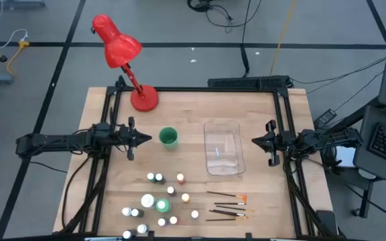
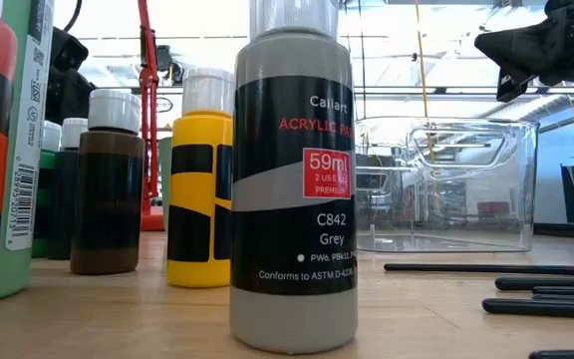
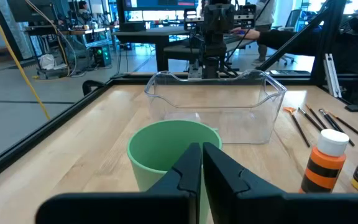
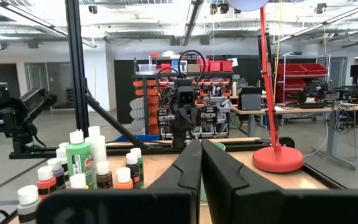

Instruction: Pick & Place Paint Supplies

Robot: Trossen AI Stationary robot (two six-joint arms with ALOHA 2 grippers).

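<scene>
A wooden table (image 1: pixel 260 201) holds small, round, white-capped paint bottles (image 1: pixel 159 201) clustered near its front edge, with thin dark brushes (image 1: pixel 228 206) fanned beside them. Behind stand a green plastic cup (image 1: pixel 168 137) and a clear rectangular bin (image 1: pixel 222 147). The left gripper (image 1: pixel 149 138) and right gripper (image 1: pixel 254 140) hover at opposite sides, jaws closed and empty.

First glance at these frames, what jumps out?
The red desk lamp at the table's far left corner, head hanging past the edge. Then the cluster of paint bottles at the near edge, with the brushes beside them, and the clear bin mid-table next to a green cup.
</scene>
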